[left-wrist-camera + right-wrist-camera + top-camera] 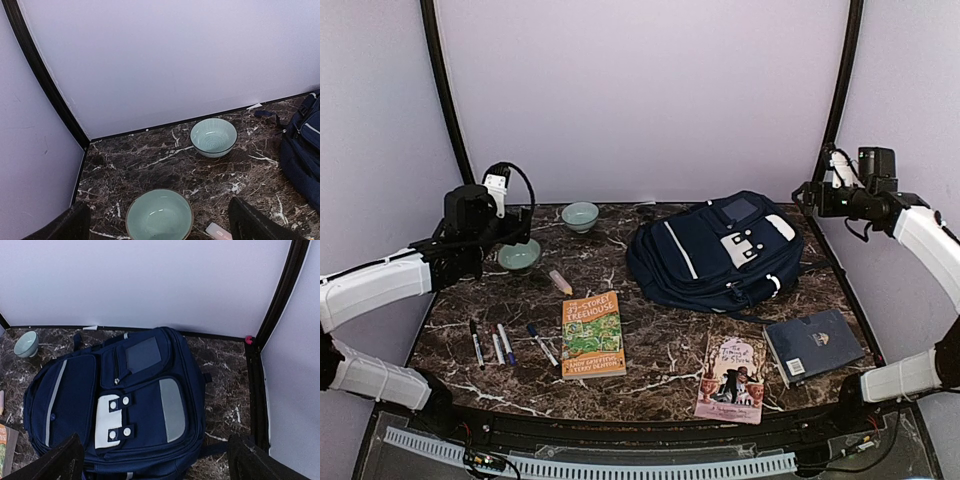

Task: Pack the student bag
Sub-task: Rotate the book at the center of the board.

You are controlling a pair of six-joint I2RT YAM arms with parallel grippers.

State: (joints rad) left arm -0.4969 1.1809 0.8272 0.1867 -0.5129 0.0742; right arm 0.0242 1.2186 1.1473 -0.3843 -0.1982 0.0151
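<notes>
The student bag (pixel 715 250), a big navy backpack with white trim and a grey-white patch, lies flat at the back right of the marble table, zipped shut as far as I can see. It fills the right wrist view (pixel 140 400), and its edge shows in the left wrist view (pixel 305 145). My right gripper (pixel 810 196) (pixel 157 465) hangs open above the bag's right side, holding nothing. Over a green bowl (pixel 518 255) (pixel 159 215) at the back left, my left gripper (pixel 506 235) (pixel 160 227) is open and empty.
A second pale bowl (pixel 580 215) (pixel 213 137) stands near the back wall. A green-orange book (pixel 592 335), a pink book (pixel 731 378) and a dark blue hardcover (pixel 813 345) lie in front. Several pens (pixel 490 343) lie front left, with a small pink bar (pixel 560 282) nearby.
</notes>
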